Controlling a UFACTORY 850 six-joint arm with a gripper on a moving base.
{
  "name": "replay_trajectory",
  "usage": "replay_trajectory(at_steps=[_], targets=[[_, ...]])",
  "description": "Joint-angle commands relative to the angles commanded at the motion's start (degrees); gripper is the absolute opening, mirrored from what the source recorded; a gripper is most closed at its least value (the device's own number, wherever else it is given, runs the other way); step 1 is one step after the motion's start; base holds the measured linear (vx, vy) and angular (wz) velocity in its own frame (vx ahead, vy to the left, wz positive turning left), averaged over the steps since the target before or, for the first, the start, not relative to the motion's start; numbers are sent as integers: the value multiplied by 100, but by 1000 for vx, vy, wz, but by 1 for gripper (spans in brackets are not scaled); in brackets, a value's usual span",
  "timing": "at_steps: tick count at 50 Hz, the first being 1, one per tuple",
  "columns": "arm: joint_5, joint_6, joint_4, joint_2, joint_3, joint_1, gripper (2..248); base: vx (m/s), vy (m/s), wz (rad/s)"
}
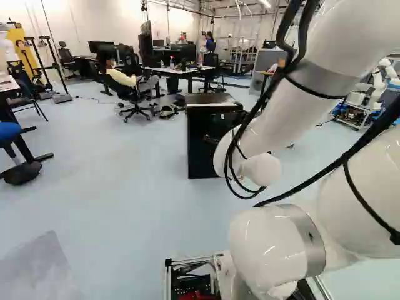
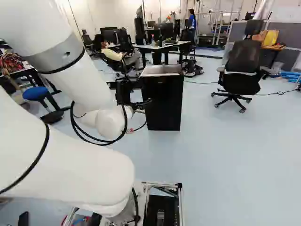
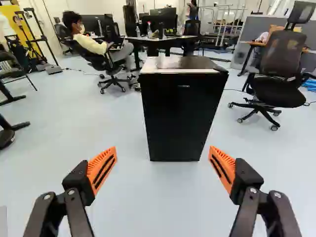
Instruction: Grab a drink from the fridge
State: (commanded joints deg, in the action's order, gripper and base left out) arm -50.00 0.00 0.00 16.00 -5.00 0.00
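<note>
right base view: closed fridge (image 2: 163, 103) at upper centre; tool (image 3: 163, 150) wide open, holding nothing. a head-on approach could shove the fridge back unopened.

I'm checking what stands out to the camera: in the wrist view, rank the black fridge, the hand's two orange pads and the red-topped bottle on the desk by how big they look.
1. Black fridge
2. The two orange pads, too alike to rank
3. Red-topped bottle
</note>
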Motion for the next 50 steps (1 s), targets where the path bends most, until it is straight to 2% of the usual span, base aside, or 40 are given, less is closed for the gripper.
replay_trajectory(at_steps=[50], targets=[[0, 0, 0, 0, 0, 0, 247, 43, 4, -6]])
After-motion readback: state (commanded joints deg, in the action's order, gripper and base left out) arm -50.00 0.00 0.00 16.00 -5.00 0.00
